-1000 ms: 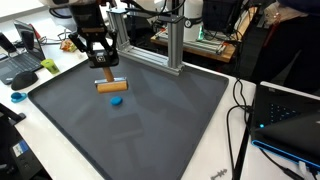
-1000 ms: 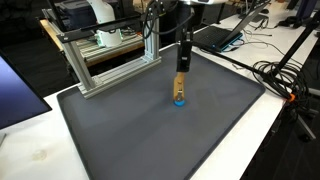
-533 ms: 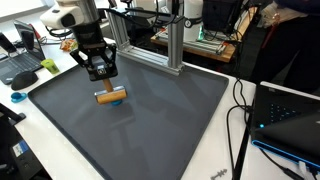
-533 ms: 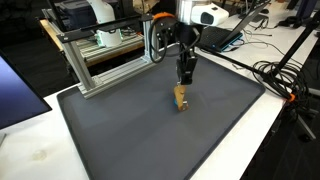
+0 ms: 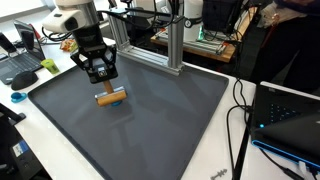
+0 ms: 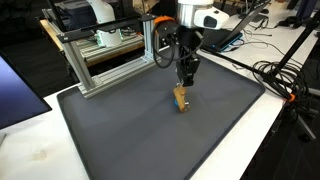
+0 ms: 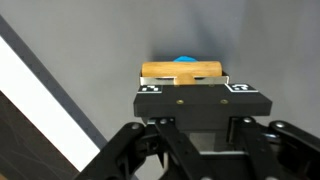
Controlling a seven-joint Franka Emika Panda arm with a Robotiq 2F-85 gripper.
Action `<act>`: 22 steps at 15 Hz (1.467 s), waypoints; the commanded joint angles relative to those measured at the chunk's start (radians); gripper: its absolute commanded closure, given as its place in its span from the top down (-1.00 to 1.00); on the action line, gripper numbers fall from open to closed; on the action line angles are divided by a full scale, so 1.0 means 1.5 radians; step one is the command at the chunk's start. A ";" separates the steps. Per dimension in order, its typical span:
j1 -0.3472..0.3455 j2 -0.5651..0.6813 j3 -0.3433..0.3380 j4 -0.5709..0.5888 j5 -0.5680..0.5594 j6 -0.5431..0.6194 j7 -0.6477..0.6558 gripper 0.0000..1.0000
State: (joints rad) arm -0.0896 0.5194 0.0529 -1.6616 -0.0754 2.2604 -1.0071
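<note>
My gripper (image 5: pixel 100 72) (image 6: pixel 186 72) hangs low over a dark grey mat (image 5: pixel 160 125) (image 6: pixel 140 130). In the wrist view the gripper (image 7: pixel 196 108) is shut on a wooden handle. A short wooden cylinder (image 5: pixel 110 97) (image 6: pixel 181 97) (image 7: pixel 182 71) lies crosswise just past the handle, in the air above the mat. A small blue piece (image 5: pixel 123 91) (image 7: pixel 184 60) peeks out behind the cylinder and is mostly hidden by it. The cylinder is fixed to the handle.
An aluminium frame (image 5: pixel 175 45) (image 6: pixel 110 62) stands at the mat's far edge. A laptop (image 5: pixel 290 120) and cables (image 5: pixel 240 110) lie beside the mat. More cables (image 6: pixel 285 75) trail off the table. Small green (image 5: pixel 48 66) and blue (image 5: pixel 18 97) items sit off the mat.
Over the last second the gripper came down and shifted with the handle and cylinder, so the cylinder now covers most of the blue piece. Almost nothing moved in the last half second.
</note>
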 commanded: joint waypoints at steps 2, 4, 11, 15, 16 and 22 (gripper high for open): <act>-0.014 0.014 0.020 0.010 0.023 -0.011 -0.030 -0.56; -0.012 0.012 0.024 0.007 0.027 -0.004 -0.029 -0.56; -0.014 0.016 0.022 0.013 0.025 -0.012 -0.026 -0.56; -0.016 0.019 0.017 0.012 0.017 -0.013 -0.027 -0.56; -0.016 0.020 0.016 0.012 0.015 -0.013 -0.027 -0.56; -0.015 0.022 0.010 0.007 0.003 -0.015 -0.026 -0.56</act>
State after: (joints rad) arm -0.1010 0.5234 0.0700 -1.6614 -0.0656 2.2605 -1.0184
